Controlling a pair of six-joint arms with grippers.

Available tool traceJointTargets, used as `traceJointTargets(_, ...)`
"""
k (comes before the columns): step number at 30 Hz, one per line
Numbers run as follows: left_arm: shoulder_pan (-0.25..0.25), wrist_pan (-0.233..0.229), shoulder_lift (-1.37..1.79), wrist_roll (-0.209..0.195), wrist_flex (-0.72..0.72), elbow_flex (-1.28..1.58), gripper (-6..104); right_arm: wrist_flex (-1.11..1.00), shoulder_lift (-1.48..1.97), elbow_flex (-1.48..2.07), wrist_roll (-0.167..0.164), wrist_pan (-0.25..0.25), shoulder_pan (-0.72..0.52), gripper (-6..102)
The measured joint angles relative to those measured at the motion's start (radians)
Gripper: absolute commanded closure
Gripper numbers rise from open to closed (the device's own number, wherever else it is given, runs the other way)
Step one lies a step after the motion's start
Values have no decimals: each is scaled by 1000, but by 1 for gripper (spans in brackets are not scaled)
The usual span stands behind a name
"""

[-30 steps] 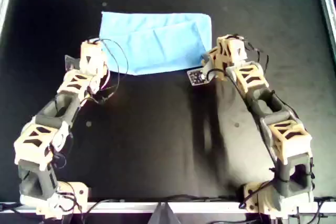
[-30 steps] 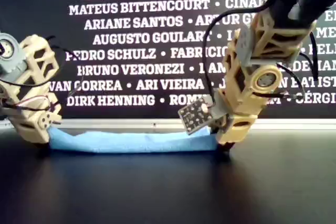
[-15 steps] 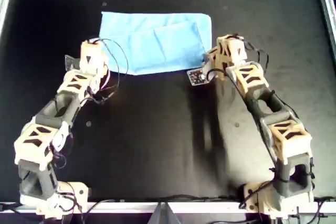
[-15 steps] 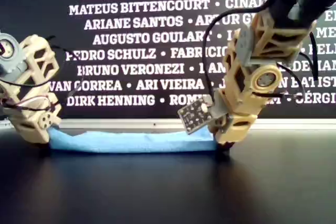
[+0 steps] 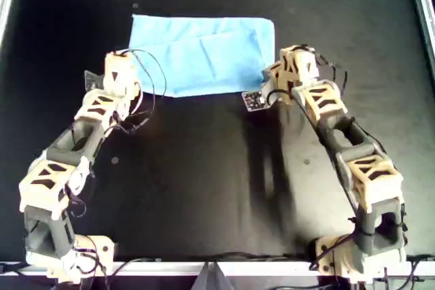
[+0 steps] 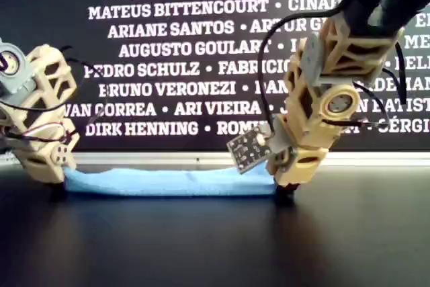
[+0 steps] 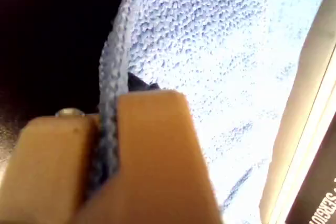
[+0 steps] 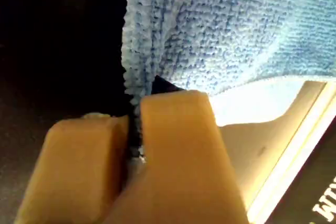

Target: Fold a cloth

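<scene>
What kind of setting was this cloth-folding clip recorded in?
Probably a lab or demo bench, not a home: a matte black tabletop with a metal rim, two tan lattice-printed arms pinching a light sky-blue cloth, and a black backdrop wall printed with white names.

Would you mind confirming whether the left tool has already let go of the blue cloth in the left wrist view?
No, the left tool is shut on the cloth, whose hemmed edge runs down between its two fingers.
</scene>
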Motion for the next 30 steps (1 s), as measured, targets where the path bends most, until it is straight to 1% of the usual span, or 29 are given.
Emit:
traceJointTargets(3, -18, 0, 20, 9, 8, 9, 98, 0, 0, 0, 0, 0, 0, 97)
traceJointTargets(6, -60, 0, 81, 11, 28, 66, 98, 2, 25, 25, 0, 0, -8, 97)
traceJointTargets(9, -109, 14, 172, 12, 31, 160, 98, 3, 126, 132, 0, 0, -20, 97)
traceJointTargets(12, -135, 12, 284, 12, 32, 253, 98, 3, 282, 278, -6, 0, -21, 97)
traceJointTargets(21, -138, 12, 598, 12, 32, 543, 98, 3, 686, 706, -6, 0, -9, 97)
traceJointTargets(26, -141, 12, 713, 12, 32, 686, 98, 3, 827, 881, -6, -3, -9, 97)
traceJointTargets(28, -141, 12, 744, 12, 32, 729, 98, 3, 862, 939, 2, -14, -8, 97)
traceJointTargets(30, -143, 12, 761, 12, 32, 764, 98, 3, 877, 979, -6, -17, -6, 97)
